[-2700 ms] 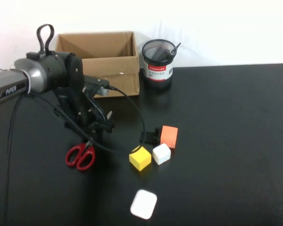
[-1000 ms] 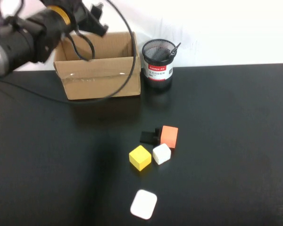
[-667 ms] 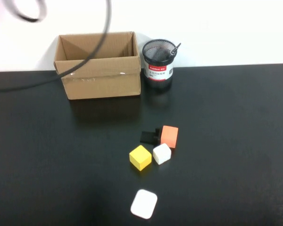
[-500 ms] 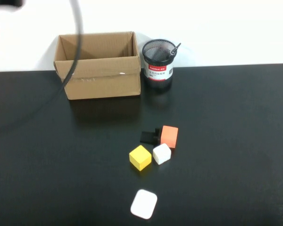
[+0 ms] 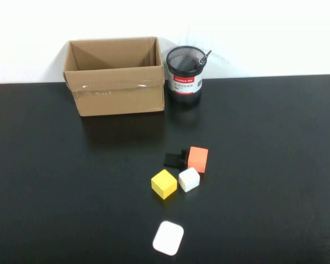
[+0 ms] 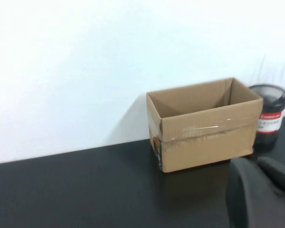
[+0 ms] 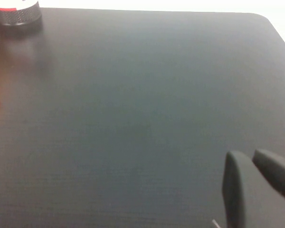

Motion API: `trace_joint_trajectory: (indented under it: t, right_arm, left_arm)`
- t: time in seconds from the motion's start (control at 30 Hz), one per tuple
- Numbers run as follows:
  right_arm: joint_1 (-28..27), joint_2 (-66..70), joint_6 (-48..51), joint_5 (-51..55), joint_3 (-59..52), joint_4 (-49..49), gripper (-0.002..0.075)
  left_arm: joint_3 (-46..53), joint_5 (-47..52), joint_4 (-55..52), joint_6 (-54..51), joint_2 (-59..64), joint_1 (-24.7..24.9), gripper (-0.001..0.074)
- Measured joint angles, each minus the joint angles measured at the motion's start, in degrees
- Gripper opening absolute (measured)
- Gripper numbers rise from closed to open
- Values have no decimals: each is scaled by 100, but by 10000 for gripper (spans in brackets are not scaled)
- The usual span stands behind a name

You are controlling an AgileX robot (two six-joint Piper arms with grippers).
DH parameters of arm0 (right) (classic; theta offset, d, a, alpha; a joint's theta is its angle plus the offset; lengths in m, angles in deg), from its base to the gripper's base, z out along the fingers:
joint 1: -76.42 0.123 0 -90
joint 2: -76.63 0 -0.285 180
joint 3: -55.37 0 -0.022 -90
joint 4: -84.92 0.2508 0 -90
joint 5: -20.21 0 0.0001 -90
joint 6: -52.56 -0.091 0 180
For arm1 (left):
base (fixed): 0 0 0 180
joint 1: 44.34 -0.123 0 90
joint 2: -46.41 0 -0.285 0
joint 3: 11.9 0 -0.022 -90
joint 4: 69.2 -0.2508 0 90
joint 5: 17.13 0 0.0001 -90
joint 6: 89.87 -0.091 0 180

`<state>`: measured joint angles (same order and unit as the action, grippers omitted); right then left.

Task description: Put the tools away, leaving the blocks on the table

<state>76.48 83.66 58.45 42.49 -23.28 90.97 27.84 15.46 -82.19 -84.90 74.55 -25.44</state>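
Note:
Neither arm shows in the high view. The yellow cube (image 5: 164, 183), white cube (image 5: 188, 179), orange cuboid (image 5: 197, 159) and little black piece (image 5: 172, 160) sit clustered mid-table. A dark screwdriver handle (image 5: 202, 58) sticks out of the black mesh cup (image 5: 185, 69). The scissors and the pliers are not in view. My left gripper (image 6: 251, 161) is shut and empty, high over the table (image 5: 275, 143) near the cardboard box (image 6: 204, 123). My right gripper (image 7: 247, 154) is shut and empty over bare tabletop at the right.
The open cardboard box (image 5: 114, 77) stands at the back left with the mesh cup beside it, both against the white wall. A flat white rounded piece (image 5: 168, 238) lies near the front edge. The table's right corner (image 7: 261, 19) shows in the right wrist view.
The left arm rose from the red scissors, swung over the box and left the high view. The scissors are gone from the table. The blocks have not moved.

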Motion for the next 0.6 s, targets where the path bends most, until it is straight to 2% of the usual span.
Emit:
trace_joint_trajectory:
  t: [0.13,0.3,0.6]
  right_arm:
    - [-6,0,0,0,0,0,-8]
    - [-6,0,0,0,0,0,-8]
    - [-6,0,0,0,0,0,-8]
  left_arm:
    - [689,12,0,212,-1157,0,-1]
    - [1304,12,-19,247,-2023,0,-1]
    - [2163,12,-19,255,-2128,0,-1]
